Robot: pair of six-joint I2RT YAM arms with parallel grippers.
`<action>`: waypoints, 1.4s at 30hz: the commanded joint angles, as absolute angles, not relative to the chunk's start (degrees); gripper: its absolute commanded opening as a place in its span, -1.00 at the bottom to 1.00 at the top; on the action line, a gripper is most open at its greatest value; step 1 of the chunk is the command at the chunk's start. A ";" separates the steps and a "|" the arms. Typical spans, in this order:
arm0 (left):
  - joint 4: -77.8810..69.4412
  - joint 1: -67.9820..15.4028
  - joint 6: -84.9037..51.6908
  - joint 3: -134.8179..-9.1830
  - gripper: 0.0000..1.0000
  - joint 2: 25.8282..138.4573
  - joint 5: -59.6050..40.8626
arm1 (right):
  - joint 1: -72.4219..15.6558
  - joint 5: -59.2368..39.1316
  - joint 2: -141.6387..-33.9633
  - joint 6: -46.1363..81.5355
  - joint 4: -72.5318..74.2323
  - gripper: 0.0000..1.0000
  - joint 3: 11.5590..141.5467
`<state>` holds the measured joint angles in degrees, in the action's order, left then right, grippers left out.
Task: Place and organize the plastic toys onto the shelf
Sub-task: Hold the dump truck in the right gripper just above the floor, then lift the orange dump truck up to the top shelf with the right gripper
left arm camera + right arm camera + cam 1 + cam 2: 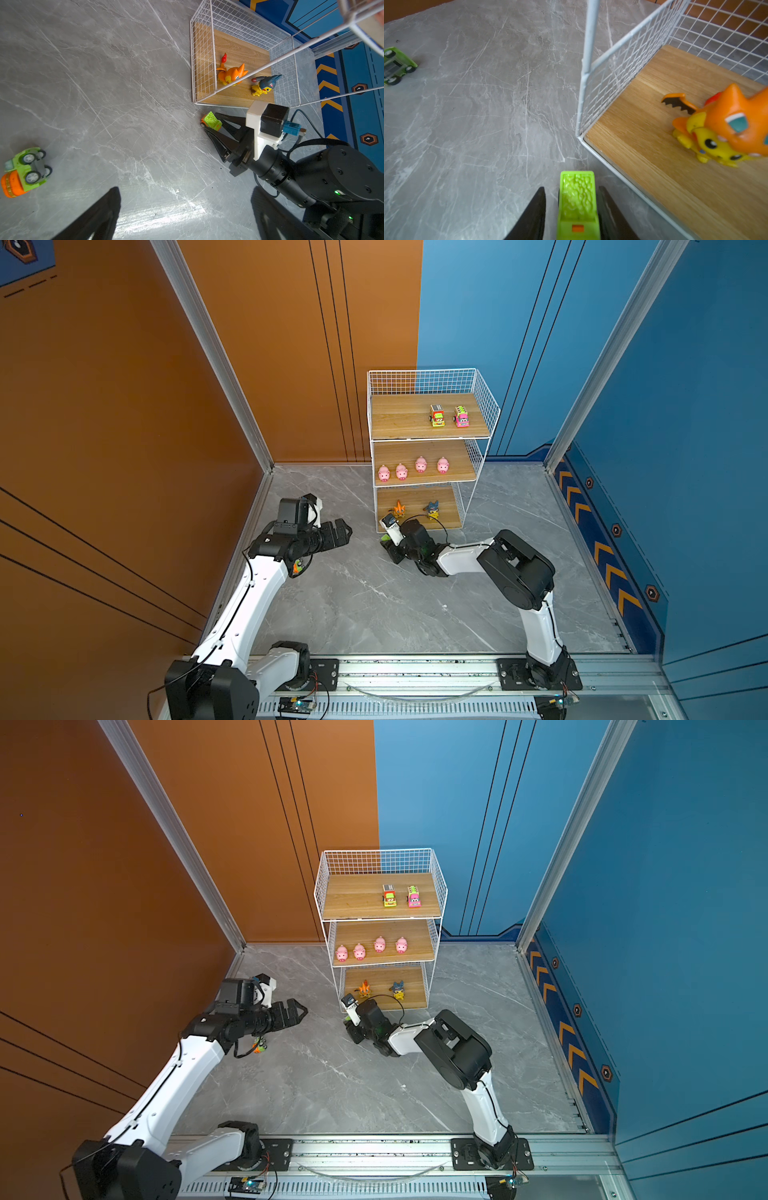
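- In both top views we see the shelf (432, 374) with four pigs (401, 471) in a row on its middle board; the yellow car (436, 415) and pink car (461, 416) stand side by side on the top board; we judge six of eight toys placed
- The bottom board holds an orange figure (399, 509) and a blue-and-yellow figure (433, 510); neither is among the pigs and cars
- Also in the top views, the left gripper (347, 535) hangs over the table (353, 605), spread wide and empty; the green car (259, 1046) lies on the table, partly under that arm; the right gripper (348, 1022) sits low at the shelf's front left foot
- In the left wrist view the green car (25, 172) lies tipped over, wheels showing, well apart from the shelf; the right gripper (209, 124) is open around the orange car (212, 121), just beside the bottom board's front corner
- In the right wrist view the orange car's green top (578, 203) sits between the two fingers (533, 212), low over the table; we cannot tell if it is lifted
- Left to do: both cars, which we judge belong on the top board
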<state>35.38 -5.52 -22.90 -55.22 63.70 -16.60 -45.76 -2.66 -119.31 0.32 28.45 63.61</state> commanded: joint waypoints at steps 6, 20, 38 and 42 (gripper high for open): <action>35.07 -4.88 -22.50 -54.68 0.98 63.86 -17.80 | -45.98 -0.89 -120.59 -0.53 26.63 -0.21 64.65; 35.07 -4.83 -22.50 -54.62 0.98 63.63 -17.81 | -46.14 -0.42 -121.03 -0.88 25.88 -0.39 64.90; 34.74 -4.50 -22.76 -54.58 0.98 62.80 -18.40 | -51.77 10.45 -97.81 2.62 3.90 -0.56 65.51; 34.62 -4.39 -22.84 -54.49 0.98 61.79 -18.54 | -54.88 15.24 -88.41 4.42 -6.84 -0.56 68.68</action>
<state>35.33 -4.89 -22.92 -55.22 63.40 -17.06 -53.47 9.02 -93.34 2.28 4.75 65.80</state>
